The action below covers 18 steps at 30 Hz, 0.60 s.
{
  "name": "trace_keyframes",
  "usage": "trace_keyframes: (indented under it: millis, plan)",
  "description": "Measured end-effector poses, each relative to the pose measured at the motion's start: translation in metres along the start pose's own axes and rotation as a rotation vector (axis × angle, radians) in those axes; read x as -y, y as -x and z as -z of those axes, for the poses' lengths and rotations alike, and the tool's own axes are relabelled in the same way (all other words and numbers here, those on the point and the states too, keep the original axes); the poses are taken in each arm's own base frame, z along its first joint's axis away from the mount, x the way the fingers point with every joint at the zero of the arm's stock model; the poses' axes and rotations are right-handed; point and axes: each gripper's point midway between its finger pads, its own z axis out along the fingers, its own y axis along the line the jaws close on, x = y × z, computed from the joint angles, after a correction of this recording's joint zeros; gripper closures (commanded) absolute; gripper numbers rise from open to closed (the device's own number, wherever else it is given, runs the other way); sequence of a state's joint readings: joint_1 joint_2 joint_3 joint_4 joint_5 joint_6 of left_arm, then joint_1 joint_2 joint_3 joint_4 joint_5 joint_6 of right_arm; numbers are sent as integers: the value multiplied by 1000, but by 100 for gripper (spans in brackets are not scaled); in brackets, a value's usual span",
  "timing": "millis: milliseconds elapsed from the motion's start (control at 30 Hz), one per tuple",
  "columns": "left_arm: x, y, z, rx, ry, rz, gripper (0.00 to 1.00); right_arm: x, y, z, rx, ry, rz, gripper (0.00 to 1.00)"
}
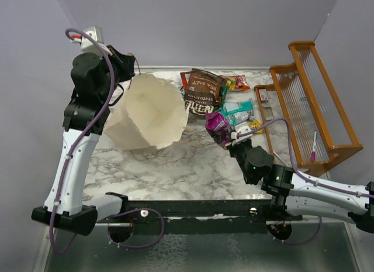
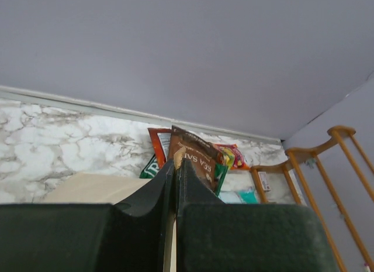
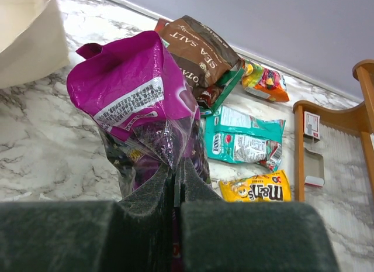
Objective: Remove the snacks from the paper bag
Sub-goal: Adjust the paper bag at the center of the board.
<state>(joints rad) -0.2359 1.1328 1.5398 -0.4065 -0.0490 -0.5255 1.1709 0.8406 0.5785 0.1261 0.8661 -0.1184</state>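
The cream paper bag (image 1: 151, 111) hangs from my left gripper over the marble table, its mouth up. My left gripper (image 1: 130, 66) is at the bag's far upper corner, shut on a tan strip of the bag (image 2: 179, 155). My right gripper (image 3: 177, 167) is shut on the bottom edge of a purple snack bag (image 3: 140, 90), held up just right of the paper bag (image 3: 29, 32). Beyond it lie a brown chip bag (image 1: 204, 90), a teal packet (image 3: 242, 140), a yellow M&M's pack (image 3: 257, 187) and a red-orange candy pack (image 3: 266, 82). The bag's inside looks empty.
A wooden rack (image 1: 310, 102) stands along the right edge of the table, close to the snack pile. A red bag (image 2: 159, 144) and a green one (image 2: 151, 168) peek out under the brown chip bag. Grey walls close the table at the back and sides.
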Motion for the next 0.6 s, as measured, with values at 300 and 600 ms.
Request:
trace_keyframes:
  millis: [300,600]
  plan:
    - [-1,30,-15,68,74,61,100,6,2,5,0,-2,-41,99]
    - [-107,-39,16,6,380,65,98,5,-2,5,-12,0,-33,99]
